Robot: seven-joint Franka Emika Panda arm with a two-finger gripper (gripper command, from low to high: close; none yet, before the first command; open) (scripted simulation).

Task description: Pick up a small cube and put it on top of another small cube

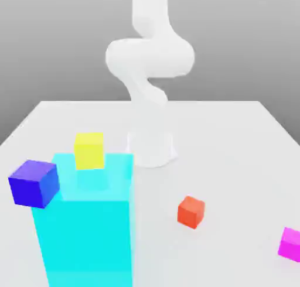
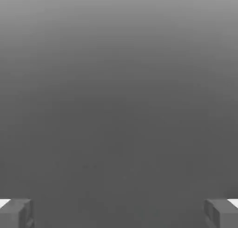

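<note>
Rising above its base, the white arm (image 1: 150, 57) carries a wide-open, empty gripper (image 2: 119, 214).

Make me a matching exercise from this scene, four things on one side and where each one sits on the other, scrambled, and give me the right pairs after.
Things
1. Yellow cube
2. Red-orange cube
3. Magenta cube
4. Gripper

Places or states
A. Cut off by the picture's edge at the exterior view's right
B. Open, with nothing between its fingers
C. Left of the robot's base, on top of the big cyan block in the exterior view
D. Between the cyan block and the magenta cube in the exterior view

Right pairs
1-C
2-D
3-A
4-B
</note>
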